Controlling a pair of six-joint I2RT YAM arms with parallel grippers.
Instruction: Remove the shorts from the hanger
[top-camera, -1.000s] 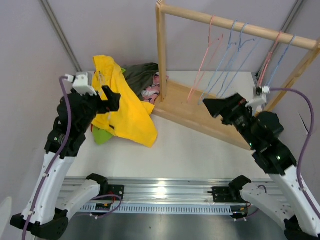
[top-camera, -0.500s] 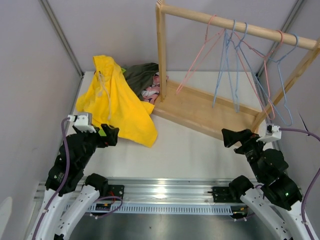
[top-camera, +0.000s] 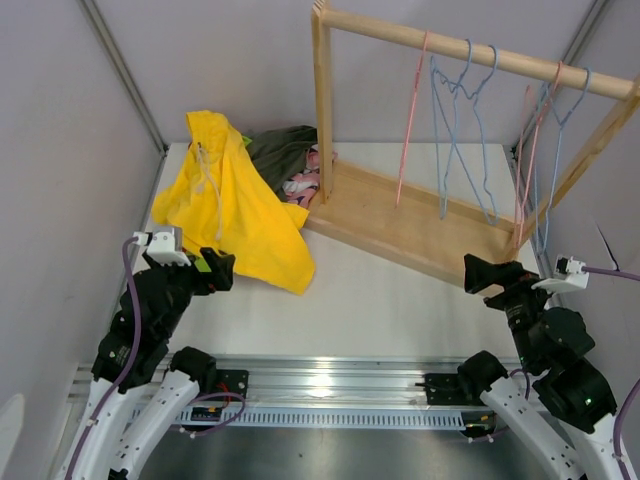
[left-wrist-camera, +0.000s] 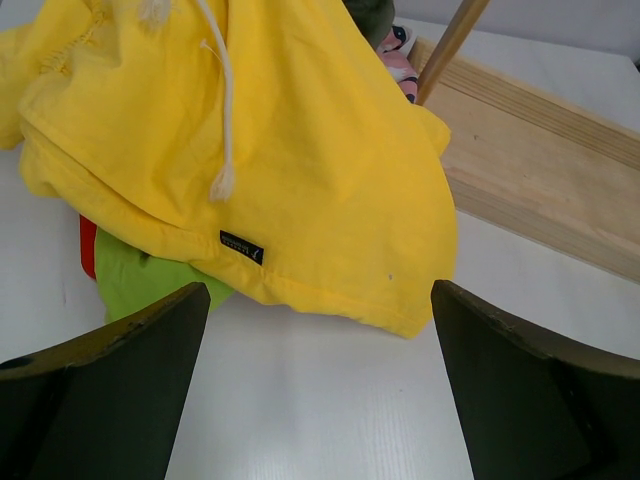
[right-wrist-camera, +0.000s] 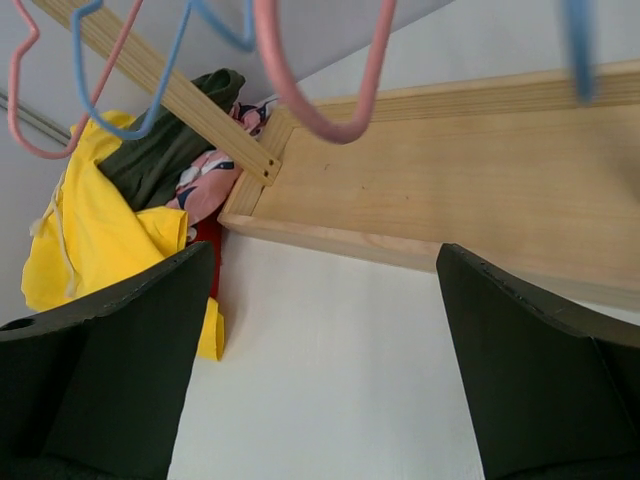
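Hangers swung back; yellow shorts crumpled, drawstring loose.

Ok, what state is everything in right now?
yellow shorts: off hanger, heaped over the others.
olive shorts: off, crumpled behind the yellow.
pink floral shorts: off, by the rack post.
lime green shorts: off, under the yellow.
hangers: bare, on the rail.
left gripper: open, empty.
right gripper: open, empty.

I see bright yellow shorts, lime green shorts, dark olive shorts and pink floral shorts. The hangers are pink and blue, and the rack is pale wood.
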